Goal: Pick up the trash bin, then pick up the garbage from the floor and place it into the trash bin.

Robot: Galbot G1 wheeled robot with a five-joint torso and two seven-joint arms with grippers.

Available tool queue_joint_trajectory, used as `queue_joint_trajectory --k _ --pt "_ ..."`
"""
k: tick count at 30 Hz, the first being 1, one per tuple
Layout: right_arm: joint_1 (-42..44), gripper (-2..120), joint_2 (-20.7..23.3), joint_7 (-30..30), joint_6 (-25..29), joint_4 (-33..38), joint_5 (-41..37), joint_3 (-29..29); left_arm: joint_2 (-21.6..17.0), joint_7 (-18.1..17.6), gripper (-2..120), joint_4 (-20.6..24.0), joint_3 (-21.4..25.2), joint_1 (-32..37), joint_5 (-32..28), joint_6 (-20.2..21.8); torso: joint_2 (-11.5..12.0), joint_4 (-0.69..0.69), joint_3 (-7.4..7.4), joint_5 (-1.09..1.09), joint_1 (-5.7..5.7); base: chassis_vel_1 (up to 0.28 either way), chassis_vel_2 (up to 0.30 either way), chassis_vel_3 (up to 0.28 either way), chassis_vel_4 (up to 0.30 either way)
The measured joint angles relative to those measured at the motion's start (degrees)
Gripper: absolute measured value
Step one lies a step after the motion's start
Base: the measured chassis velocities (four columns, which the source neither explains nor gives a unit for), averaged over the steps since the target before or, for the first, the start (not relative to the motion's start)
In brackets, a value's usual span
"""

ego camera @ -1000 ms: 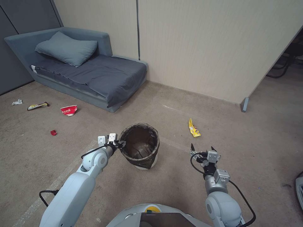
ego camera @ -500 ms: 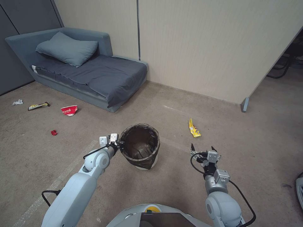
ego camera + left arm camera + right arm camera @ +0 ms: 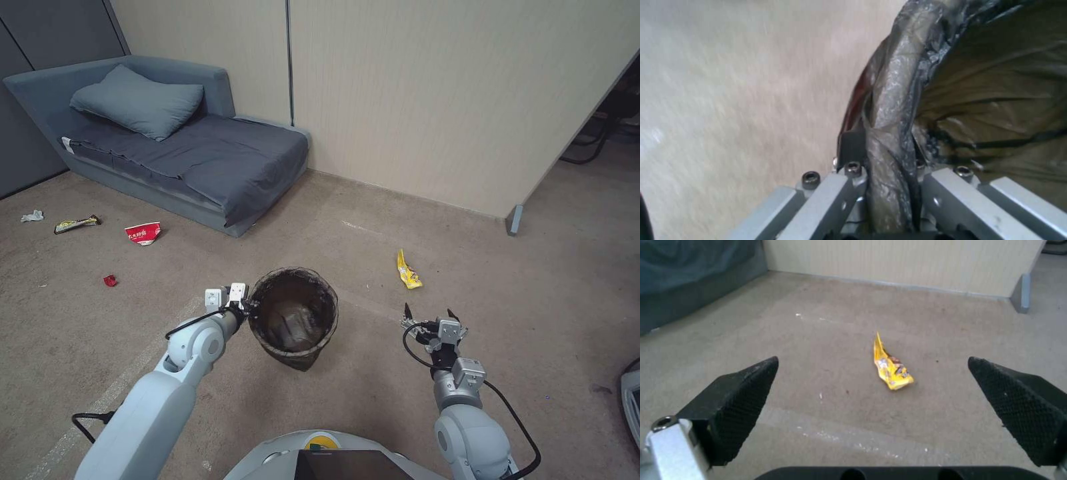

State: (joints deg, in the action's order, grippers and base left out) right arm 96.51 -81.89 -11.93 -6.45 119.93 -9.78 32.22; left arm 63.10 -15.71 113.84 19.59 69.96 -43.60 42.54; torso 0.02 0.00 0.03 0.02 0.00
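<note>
Left gripper clamped on trash bin rim, right gripper fingers wide, facing yellow wrapper

Arms: glossy pale grey-white shells, rounded joints, black cables looped alongside. Left gripper: silver metal links w/ dark hex screws. Right gripper: black wedge fingers, cross-hatched pads, silver bracket. Torso top grey, yellow-green marking near centre.
</note>
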Motion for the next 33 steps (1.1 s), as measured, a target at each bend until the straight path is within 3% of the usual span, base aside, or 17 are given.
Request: queue_joint_trajectory --k 2,5,6,9,18,23,33 --pt "0.0 100 0.0 0.0 0.0 0.1 0.0 0.0 -0.3 0.3 0 2.5 0.9 0.6 0.4 0.0 0.0 0.0 -0.01 0.0 0.0 0.0 0.0 0.0 0.0" --pt "0.1 100 0.3 0.0 -0.1 0.4 0.0 0.0 -1.5 1.8 0 10.1 4.0 2.2 2.2 0.0 0.0 -0.01 -0.02 -0.01 0.0 0.0 0.0 0.0 0.0" --pt "0.1 100 0.3 0.0 -0.1 0.4 0.0 0.0 -1.5 1.8 0 10.1 4.0 2.2 2.2 0.0 0.0 -0.01 -0.02 -0.01 0.0 0.0 0.0 0.0 0.0" --pt "0.2 100 0.5 0.0 -0.1 0.9 0.0 0.2 -2.9 3.3 0 17.4 8.5 4.5 4.2 -0.1 0.0 0.0 -0.03 -0.01 0.0 0.0 0.0 0.0 0.0" --pt "0.3 100 0.6 0.2 -0.1 1.6 0.1 0.2 -4.7 4.4 0 26.1 14.2 9.7 7.8 -0.2 0.0 0.0 -0.03 -0.01 0.0 0.0 0.0 0.0 0.0" --pt "0.4 100 0.6 0.2 -0.1 2.1 0.3 0.2 -3.5 6.0 0 29.8 15.0 12.6 13.9 -0.3 0.0 -0.01 -0.03 -0.02 0.0 0.0 0.0 0.0 0.0" --pt "1.7 100 0.6 0.5 0.8 3.2 0.4 1.1 -2.8 6.3 0 29.8 17.9 15.0 15.4 -0.3 0.0 -0.01 -0.03 -0.01 0.0 0.0 0.0 0.0 0.0"
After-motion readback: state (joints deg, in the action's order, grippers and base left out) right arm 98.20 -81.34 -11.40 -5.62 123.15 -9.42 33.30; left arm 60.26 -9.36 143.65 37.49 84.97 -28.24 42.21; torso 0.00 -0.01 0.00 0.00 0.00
